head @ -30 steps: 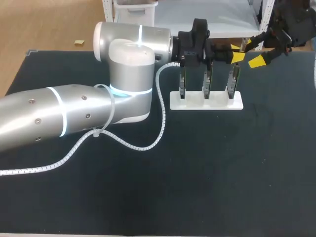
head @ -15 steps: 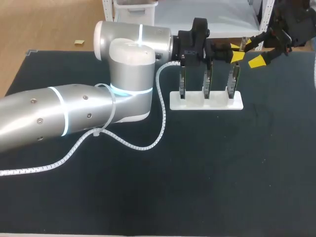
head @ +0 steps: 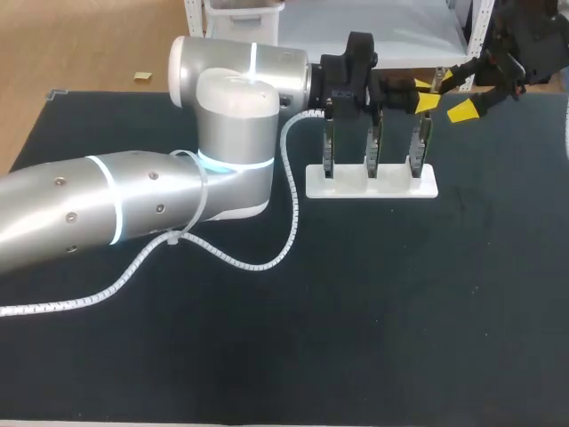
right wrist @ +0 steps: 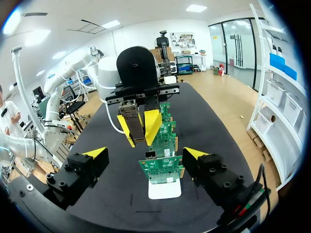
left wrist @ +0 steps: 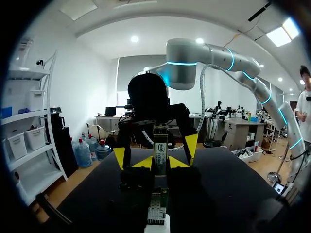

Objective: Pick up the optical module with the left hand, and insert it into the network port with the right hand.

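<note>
Our left gripper (left wrist: 160,162) is closed narrowly on the module (left wrist: 160,145), which stands upright between its fingers. It is above the boards (right wrist: 163,167) on the stand (head: 372,182), in the upper middle of the head view. Our right gripper (right wrist: 146,153) is spread wide and holds nothing, its fingers flanking the left gripper and module.

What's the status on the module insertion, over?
Left gripper shut on optical module, above the boards. Right gripper open, facing nearest board. Module not inserted. Nothing blocking.
</note>
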{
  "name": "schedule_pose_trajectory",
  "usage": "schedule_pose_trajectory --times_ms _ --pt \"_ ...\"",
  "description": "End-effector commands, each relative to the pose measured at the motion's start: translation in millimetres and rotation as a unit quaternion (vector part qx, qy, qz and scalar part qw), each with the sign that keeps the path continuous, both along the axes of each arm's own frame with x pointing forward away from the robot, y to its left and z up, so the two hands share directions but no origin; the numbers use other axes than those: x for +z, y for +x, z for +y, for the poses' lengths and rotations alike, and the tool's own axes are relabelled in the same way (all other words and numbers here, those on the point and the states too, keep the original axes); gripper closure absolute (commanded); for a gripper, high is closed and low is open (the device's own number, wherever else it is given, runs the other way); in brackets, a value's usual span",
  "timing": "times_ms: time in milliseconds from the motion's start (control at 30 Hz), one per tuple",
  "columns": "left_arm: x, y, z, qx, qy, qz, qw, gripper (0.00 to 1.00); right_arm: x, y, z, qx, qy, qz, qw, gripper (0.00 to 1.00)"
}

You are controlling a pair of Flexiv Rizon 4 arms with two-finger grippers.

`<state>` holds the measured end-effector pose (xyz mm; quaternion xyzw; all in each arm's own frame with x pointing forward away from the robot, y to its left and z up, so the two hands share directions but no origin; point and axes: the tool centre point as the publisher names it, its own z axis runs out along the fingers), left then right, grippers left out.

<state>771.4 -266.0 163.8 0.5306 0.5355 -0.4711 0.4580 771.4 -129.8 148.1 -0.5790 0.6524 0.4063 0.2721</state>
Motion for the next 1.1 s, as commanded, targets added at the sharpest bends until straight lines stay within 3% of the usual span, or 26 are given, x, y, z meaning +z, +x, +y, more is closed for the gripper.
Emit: schedule_pose_trajectory --times_ms 33,800,1100 --pt "0.7 1.2 -1 -0.002 0.003 0.001 1.0 1.0 0 -0.4 0 -0.001 0.0 0.0 1.0 0.0" --pt "0.7 0.5 -2 -0.008 0.009 0.001 1.0 1.0 4 1.0 -10 -0.02 0.004 -0.004 1.0 0.0" --pt "0.7 0.5 -2 -0.008 0.009 0.001 1.0 1.0 23 4.9 -9 -0.029 0.005 -0.034 0.999 0.0"
